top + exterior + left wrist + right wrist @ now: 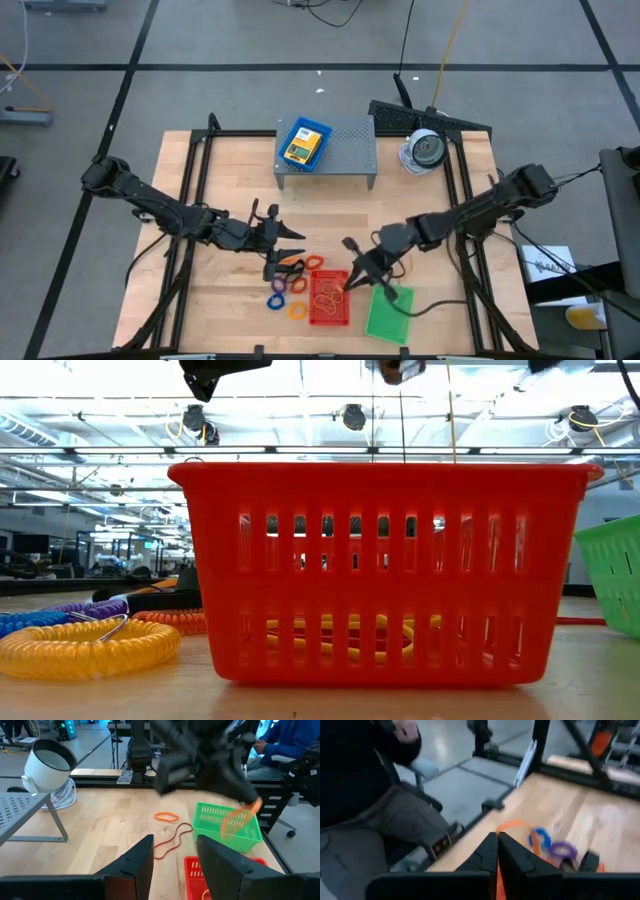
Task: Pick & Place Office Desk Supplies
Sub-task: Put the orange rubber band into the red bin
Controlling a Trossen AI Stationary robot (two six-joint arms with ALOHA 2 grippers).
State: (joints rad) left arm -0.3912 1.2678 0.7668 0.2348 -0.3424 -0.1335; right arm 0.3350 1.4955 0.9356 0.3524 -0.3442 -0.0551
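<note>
The right hand [349, 283] is hanging just above the red tray [329, 298], over its edge nearest the green tray [388, 312]. Its fingers are pinched together on a thin orange rubber band [235, 821], which is dangling limp below them in the left wrist view, in front of the green tray. The red tray is standing at the front of the counter [240, 170], and yellow bands are already lying on its floor, showing through the slots in the low view. The green tray is sitting just beside the red tray, on the side away from the left arm.

The left hand [283, 247] is waiting near the red tray on its other side, fingers parted and holding nothing. Between it and the red tray, coiled rings [285, 296] in orange, purple and blue are lying on the counter, with a dark-handled piece among them. Two more rubber bands [167, 832] are lying loose on the counter, beyond the red tray as seen from the left hand.

Well behind the red tray a grey shelf [343, 146] is carrying a yellow-and-blue box [304, 143].

A band like this is probably almost weightless, soft and stretchy, so it will likely sag, swing and cling to a finger on release. Pinching a single strand where it lifts slightly off the wood looks the surest hold.
</note>
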